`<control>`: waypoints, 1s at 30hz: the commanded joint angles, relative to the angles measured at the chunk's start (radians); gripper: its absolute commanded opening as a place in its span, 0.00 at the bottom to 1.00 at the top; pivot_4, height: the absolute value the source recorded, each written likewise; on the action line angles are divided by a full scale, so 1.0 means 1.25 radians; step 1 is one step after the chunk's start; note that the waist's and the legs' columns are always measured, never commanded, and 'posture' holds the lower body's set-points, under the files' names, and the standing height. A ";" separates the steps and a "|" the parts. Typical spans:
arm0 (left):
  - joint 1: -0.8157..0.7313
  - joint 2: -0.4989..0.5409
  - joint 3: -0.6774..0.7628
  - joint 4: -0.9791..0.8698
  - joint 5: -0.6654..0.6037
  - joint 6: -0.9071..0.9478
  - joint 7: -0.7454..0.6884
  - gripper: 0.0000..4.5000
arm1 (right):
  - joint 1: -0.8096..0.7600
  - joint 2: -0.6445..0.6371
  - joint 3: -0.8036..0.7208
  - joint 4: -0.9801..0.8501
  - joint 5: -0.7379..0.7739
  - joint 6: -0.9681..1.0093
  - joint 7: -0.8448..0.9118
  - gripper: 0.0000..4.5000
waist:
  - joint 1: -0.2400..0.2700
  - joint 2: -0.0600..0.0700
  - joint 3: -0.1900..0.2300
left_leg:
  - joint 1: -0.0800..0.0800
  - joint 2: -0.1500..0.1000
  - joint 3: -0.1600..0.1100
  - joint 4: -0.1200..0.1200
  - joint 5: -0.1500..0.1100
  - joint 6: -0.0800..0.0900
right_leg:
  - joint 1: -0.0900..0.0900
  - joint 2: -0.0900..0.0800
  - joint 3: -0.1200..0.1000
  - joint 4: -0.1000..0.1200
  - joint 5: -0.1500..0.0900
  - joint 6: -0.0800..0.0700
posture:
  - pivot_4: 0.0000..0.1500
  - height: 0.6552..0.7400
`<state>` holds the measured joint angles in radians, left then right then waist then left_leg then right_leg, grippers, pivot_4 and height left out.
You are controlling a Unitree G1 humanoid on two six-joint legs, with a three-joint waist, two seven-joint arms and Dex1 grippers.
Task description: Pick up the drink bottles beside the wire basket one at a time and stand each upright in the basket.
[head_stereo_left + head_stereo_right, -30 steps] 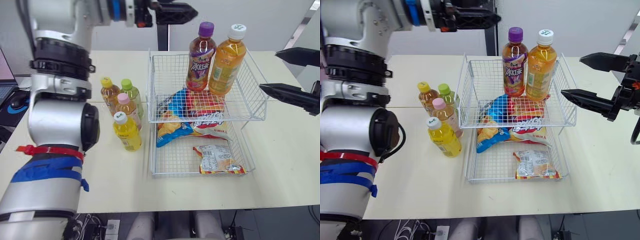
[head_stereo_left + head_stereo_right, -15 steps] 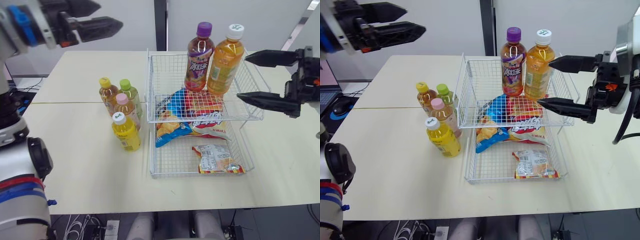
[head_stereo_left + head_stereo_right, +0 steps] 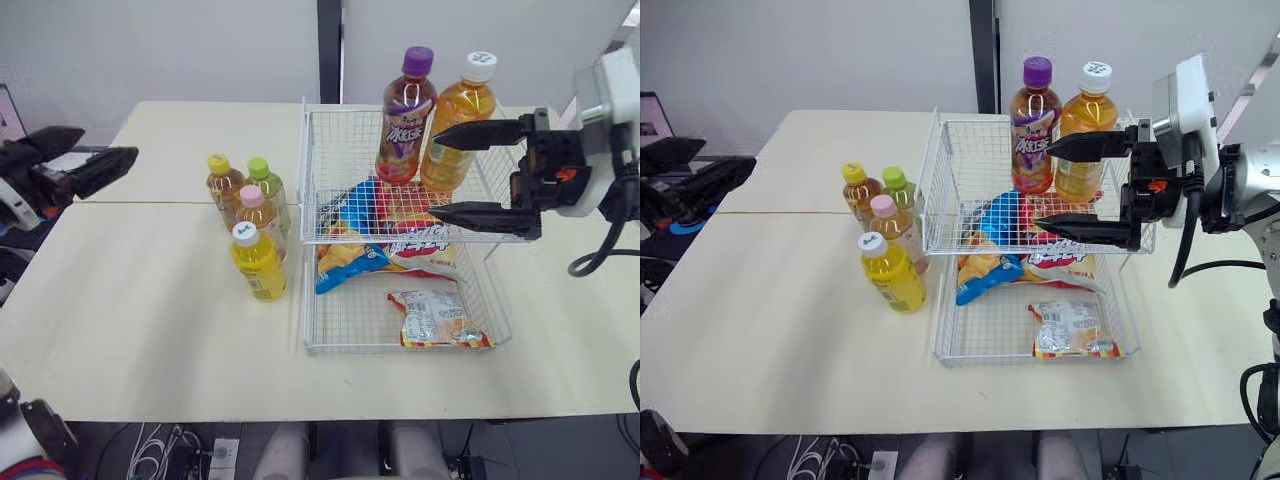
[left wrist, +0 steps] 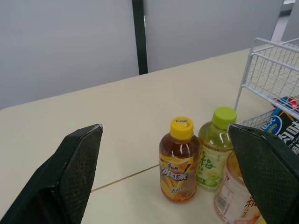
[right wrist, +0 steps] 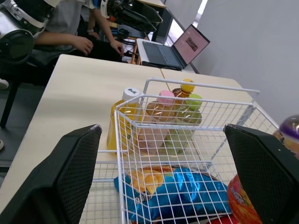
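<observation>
My left claw (image 3: 108, 148) hangs well to the left of the wire basket (image 3: 400, 241), fingers spread wide with nothing between them. It points toward the basket, and in its wrist view the loose bottles sit in the gap between its fingers, so I judge it is lined up for the next pick.

Four bottles stand upright on the counter (image 3: 150, 300), bunched just beside the basket's left wall. These are the yellow-capped tea bottle (image 3: 220, 185), the green-capped bottle (image 3: 266, 190), the pink-capped bottle (image 3: 256, 215) and the white-capped yellow bottle (image 3: 258, 263). They stand so close together that my fingers have little room between them. The yellow one at the near edge of the bunch looks easiest to reach.

In the basket's upper tier, against the back wall, the purple-capped bottle (image 3: 404, 118) and the orange bottle (image 3: 455, 125) stand upright side by side. The tier's left half is bare mesh with room for more. Snack bags (image 3: 385, 235) lie in the lower tier.

My right claw (image 3: 433, 172) hovers over the right half of that upper tier, just in front of the two standing bottles. Its fingers gape wide and hold nothing.
</observation>
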<state>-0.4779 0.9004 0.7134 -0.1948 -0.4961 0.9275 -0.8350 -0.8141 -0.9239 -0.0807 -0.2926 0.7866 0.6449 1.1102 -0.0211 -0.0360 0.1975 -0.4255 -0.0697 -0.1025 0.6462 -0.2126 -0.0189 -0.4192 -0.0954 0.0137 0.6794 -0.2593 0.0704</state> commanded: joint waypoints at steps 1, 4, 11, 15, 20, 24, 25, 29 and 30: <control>0.058 -0.067 0.024 -0.045 -0.029 -0.061 0.034 0.99 | -0.009 0.014 -0.017 -0.028 -0.002 -0.016 -0.009 1.00 | 0.000 0.001 0.000 | 0.000 0.000 0.001 0.000 0.000 0.000 | 0.000 0.000 0.000 0.000 0.000 0.000 | 1.00 1.00; 0.092 -0.102 0.010 -0.066 -0.040 -0.096 0.051 0.99 | -0.004 0.016 -0.017 -0.039 0.011 0.017 -0.009 1.00 | 0.000 0.000 0.000 | 0.000 0.000 0.000 0.000 0.000 0.000 | 0.000 0.000 0.000 0.001 0.000 0.000 | 1.00 1.00; 0.065 -0.164 -0.030 -0.074 -0.105 -0.078 0.147 0.99 | -0.015 0.021 0.016 -0.024 -0.042 0.030 -0.025 1.00 | -0.001 0.000 -0.001 | 0.000 0.001 0.000 0.000 0.000 0.000 | 0.000 0.001 0.000 0.000 0.001 -0.001 | 1.00 1.00; 0.057 -0.181 -0.072 -0.077 -0.097 -0.090 0.209 0.99 | -0.020 0.038 0.011 -0.021 -0.044 0.019 -0.025 1.00 | -0.003 0.000 -0.001 | 0.000 0.001 0.001 0.000 0.000 0.000 | 0.000 0.001 0.000 0.000 0.001 -0.001 | 1.00 1.00; 0.043 -0.193 -0.157 -0.066 -0.049 -0.131 0.268 0.99 | -0.020 0.045 0.012 -0.021 -0.057 0.014 -0.024 1.00 | -0.004 0.000 -0.001 | 0.000 0.001 0.000 0.000 0.000 0.000 | 0.000 0.002 0.000 0.000 0.001 -0.001 | 1.00 1.00; 0.014 -0.177 -0.221 -0.023 -0.002 -0.110 0.322 0.99 | -0.012 0.048 0.009 -0.028 -0.063 0.012 -0.030 1.00 | -0.003 0.000 -0.001 | 0.000 0.001 0.000 0.000 0.000 0.000 | 0.000 0.002 0.000 0.000 0.001 -0.001 | 1.00 1.00; -0.003 -0.181 -0.226 -0.005 -0.002 -0.094 0.337 0.99 | -0.010 0.047 0.010 -0.032 -0.066 0.012 -0.031 1.00 | -0.003 0.000 -0.001 | 0.000 0.001 0.001 0.000 0.000 0.000 | 0.000 0.002 0.000 0.000 0.001 -0.001 | 1.00 1.00; -0.057 -0.199 -0.268 0.050 0.023 -0.143 0.344 0.99 | -0.002 0.045 0.004 -0.044 -0.065 0.016 -0.033 1.00 | -0.003 0.000 -0.001 | 0.000 0.001 0.001 0.000 0.000 0.000 | 0.000 0.002 0.000 0.000 0.001 -0.001 | 1.00 1.00; -0.070 -0.205 -0.277 0.064 0.027 -0.155 0.341 0.99 | -0.002 0.044 0.003 -0.046 -0.065 0.017 -0.034 1.00 | -0.003 0.000 -0.001 | 0.000 0.001 0.001 0.000 0.000 0.000 | -0.001 0.002 0.000 0.000 0.001 -0.001 | 1.00 1.00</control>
<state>-0.5356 0.6485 0.3780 -0.1128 -0.4726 0.7716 -0.4081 -0.8047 -0.8601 -0.0448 -0.3195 0.6989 0.6758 1.0720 -0.0255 -0.0365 0.1968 -0.4255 -0.0680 -0.1017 0.6462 -0.2126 -0.0191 -0.4197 -0.0926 0.0141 0.6797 -0.2581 0.0689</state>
